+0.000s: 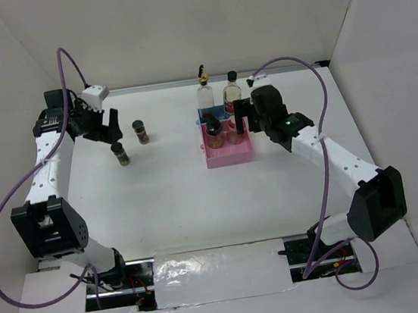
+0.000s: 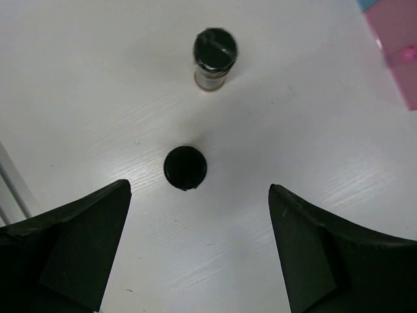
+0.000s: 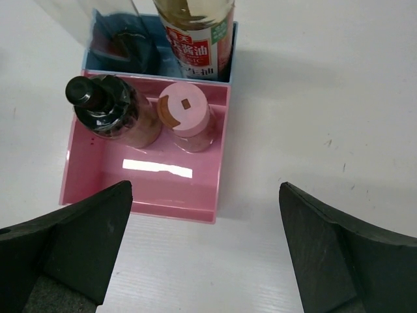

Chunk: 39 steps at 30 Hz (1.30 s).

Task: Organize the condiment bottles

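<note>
Black-lidded jar (image 2: 185, 167) mid-frame: centre the wide-open left gripper (image 1: 108, 129) over it, drop straight down, close low on its body; leave right gripper (image 3: 205, 195), also unclenched, parked.

We are showing a white table (image 2: 313, 130) bearing a pink tray (image 3: 150, 186) and a blue tray (image 3: 101, 39). We are marking black lids on the near spice jar (image 2: 185, 167), the far spice jar (image 2: 214, 55) and the tray spice jar (image 3: 111, 111), a pink cap on the small jar (image 3: 186, 117), a red-and-white label on the capped bottle (image 3: 195, 39), and a yellow-and-black top on the pourer bottle (image 1: 204, 92).
</note>
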Available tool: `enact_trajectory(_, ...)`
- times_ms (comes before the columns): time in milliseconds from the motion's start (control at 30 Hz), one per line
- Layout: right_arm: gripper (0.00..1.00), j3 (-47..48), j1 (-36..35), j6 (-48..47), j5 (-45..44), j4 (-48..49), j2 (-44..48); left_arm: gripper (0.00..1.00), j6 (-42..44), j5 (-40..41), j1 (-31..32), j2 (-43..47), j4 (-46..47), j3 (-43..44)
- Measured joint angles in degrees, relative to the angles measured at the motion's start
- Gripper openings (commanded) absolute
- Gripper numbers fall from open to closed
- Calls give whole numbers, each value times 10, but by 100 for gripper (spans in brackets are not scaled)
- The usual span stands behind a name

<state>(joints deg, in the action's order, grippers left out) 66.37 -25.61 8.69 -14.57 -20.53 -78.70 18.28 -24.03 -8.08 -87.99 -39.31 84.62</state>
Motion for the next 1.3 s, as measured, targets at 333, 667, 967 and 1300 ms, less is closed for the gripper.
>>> enact_trajectory(333, 100, 11, -18, -2, 7, -1, -19, 99, 28, 12, -16, -76, 62, -36)
enact_trajectory(667, 100, 11, -33, 5, 0, -2, -19, 84, 56, 35, -16, -110, 109, -91)
enact_trajectory(967, 100, 11, -34, 5, -14, -5, -19, 36, 58, 27, -16, -124, 119, -91)
enact_trajectory(1300, 100, 11, -35, 7, -29, -5, -19, 0, 63, -30, 16, -122, 24, -19)
